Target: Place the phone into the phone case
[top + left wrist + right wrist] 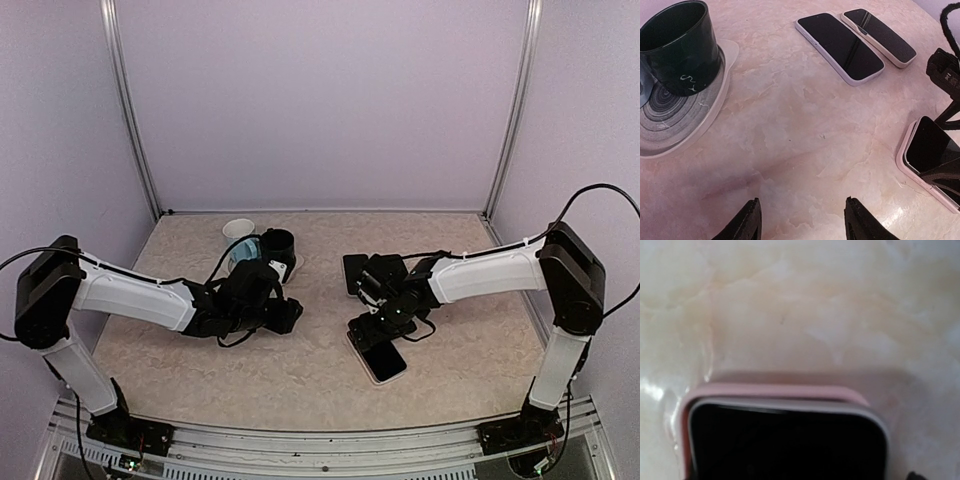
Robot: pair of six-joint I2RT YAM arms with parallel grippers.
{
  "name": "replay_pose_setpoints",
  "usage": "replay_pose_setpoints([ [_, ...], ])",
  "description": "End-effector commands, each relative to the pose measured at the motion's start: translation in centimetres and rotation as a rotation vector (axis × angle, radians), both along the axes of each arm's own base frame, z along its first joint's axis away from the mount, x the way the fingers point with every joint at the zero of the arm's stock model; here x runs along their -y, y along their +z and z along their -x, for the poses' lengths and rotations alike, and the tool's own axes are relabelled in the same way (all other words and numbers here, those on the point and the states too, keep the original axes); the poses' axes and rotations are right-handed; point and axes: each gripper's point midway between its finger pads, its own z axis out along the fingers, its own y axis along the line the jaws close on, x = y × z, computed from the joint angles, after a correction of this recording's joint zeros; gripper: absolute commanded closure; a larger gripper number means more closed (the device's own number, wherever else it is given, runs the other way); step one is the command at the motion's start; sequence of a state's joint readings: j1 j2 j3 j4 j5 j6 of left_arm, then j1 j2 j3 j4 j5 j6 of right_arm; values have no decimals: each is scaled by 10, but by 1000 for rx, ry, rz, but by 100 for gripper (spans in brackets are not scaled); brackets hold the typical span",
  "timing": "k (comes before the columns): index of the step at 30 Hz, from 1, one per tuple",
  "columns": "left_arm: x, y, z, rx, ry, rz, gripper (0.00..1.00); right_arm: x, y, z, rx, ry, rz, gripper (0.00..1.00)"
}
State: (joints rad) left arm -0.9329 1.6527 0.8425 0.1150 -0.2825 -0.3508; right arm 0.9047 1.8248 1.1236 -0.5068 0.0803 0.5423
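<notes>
Found the phone (790, 445) lying in the pink case (765, 391), perhaps not pressed fully home, with the left gripper (802, 220) spread empty and the right gripper (378, 322) over it, its grip impossible to tell.

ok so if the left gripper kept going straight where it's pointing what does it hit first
Probably the bare table: the open left gripper angles down at it. Farther along lies a flat dark phone, though depth is unclear.
</notes>
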Motion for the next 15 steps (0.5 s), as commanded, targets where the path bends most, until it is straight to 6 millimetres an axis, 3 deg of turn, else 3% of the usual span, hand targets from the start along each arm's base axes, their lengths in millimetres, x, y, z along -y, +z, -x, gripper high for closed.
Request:
replay_pose_setpoints([
  [1,23,3,11,8,-120,0,45,2,36,7,6,28,-48,9],
  [5,58,3,42,44,-310,-30,47,20,62,13,-45,32,-172,16],
  [8,83,-2,62,51,-419,-54,50,38,53,24,-109,21,-197,28],
  [10,94,-9,68,33,-457,-65,57,52,39,33,-148,3,-178,41],
  [13,106,-20,68,-3,-481,-88,73,56,31,41,-177,6,-196,57],
  [15,111,-36,71,-32,-505,-119,77,54,28,45,-188,18,-220,63],
])
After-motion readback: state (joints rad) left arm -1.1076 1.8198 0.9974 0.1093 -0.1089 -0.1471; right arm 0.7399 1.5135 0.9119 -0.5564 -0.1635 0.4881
